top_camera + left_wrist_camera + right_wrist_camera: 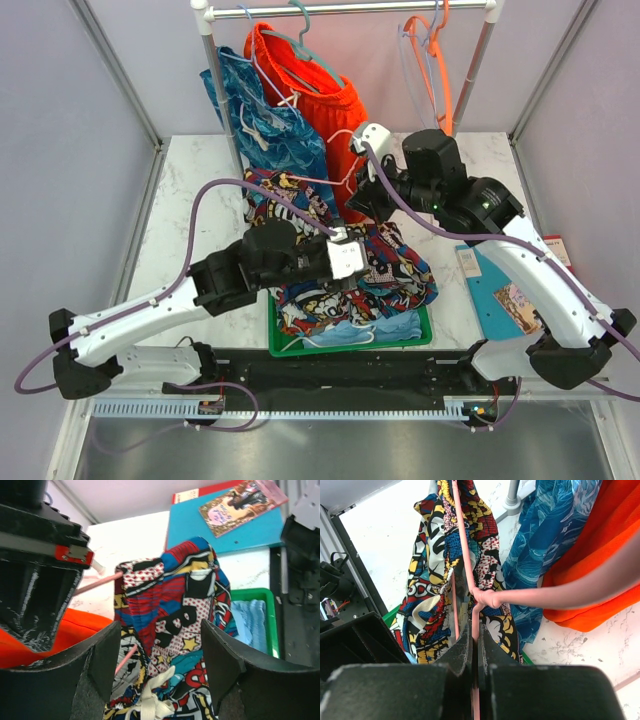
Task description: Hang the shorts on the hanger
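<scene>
Pink hanger (465, 545) is pinched tight in the right fingers (461, 652), with the comic shorts (170, 615) draped on it above the green bin (247, 594). The left fingers (107, 655) are spread open. I'd tug the fabric even, slowly.

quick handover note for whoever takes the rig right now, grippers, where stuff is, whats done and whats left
Left gripper: open, fingers either side of the shorts, no grip visible.
Right gripper: shut on the hanger, holding it above the table.
Things: the shorts hang along the hanger's wire, their lower part bunched over the green bin.
Done: shorts lifted and brought onto the hanger, at least partly.
Left: check that the fabric sits over the bar; how well it is seated cannot be told. Probably straighten it with the left gripper before the right lets go.
</scene>
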Controlling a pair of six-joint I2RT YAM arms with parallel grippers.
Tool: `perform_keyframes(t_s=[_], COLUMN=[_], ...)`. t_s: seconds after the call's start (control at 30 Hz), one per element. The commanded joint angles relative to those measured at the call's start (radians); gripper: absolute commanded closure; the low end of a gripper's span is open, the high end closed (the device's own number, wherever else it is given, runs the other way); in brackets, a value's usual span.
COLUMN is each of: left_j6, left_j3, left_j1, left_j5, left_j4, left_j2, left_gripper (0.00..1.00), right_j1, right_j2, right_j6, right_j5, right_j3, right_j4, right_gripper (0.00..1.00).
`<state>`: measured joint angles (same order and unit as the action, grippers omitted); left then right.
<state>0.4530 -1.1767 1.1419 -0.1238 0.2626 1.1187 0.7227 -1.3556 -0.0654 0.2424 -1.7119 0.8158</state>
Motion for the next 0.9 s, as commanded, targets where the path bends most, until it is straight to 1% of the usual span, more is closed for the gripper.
perform_keyframes(t_s=[0.0,0.07,0.17,0.2,0.27,0.33,0.4,0.53,0.73,0.77,0.83,0.87], left_j6=[0.030,0.049,0.043,0.039,0.020,0.004,-0.002,-0.001,0.007,0.009,0.015,0.015], left_j3=[0.052,0.057,0.045,0.040,0.028,0.006,-0.011,-0.037,-0.081,-0.084,-0.087,-0.083], left_j1=[0.022,0.025,0.027,0.027,0.028,0.028,0.036,0.065,0.084,0.084,0.082,0.078], left_j5=[0.102,0.112,0.063,0.053,0.033,0.021,-0.005,-0.016,-0.022,-0.016,0.001,-0.003], left_j4=[-0.151,-0.145,-0.105,-0.105,-0.105,-0.115,-0.123,-0.141,-0.143,-0.125,-0.090,-0.068], left_j2=[-0.016,0.013,0.050,0.059,0.078,0.101,0.118,0.144,0.162,0.155,0.132,0.087], left_gripper=[0.28,0.28,0.34,0.39,0.43,0.49,0.53,0.53,0.54,0.53,0.46,0.44], right_j1=[-0.002,0.000,0.000,0.000,0.000,0.000,0.000,-0.002,-0.002,0.000,0.000,0.000], right_j2=[0.036,0.038,0.035,0.032,0.030,0.027,0.026,0.015,0.012,0.012,0.015,0.018], right_j6=[0.029,0.038,0.055,0.058,0.064,0.065,0.065,0.096,0.093,0.085,0.046,0.030], right_j5=[0.002,0.006,0.014,0.015,0.023,0.032,0.040,0.047,0.048,0.046,0.037,0.031], right_j3=[-0.008,-0.008,-0.009,-0.011,-0.009,-0.011,-0.006,-0.002,0.009,-0.001,-0.020,-0.023], right_j4=[-0.095,-0.104,-0.119,-0.121,-0.130,-0.136,-0.142,-0.152,-0.165,-0.161,-0.135,-0.126], right_gripper=[1.00,1.00,1.00,1.00,1.00,1.00,1.00,1.00,1.00,1.00,1.00,1.00])
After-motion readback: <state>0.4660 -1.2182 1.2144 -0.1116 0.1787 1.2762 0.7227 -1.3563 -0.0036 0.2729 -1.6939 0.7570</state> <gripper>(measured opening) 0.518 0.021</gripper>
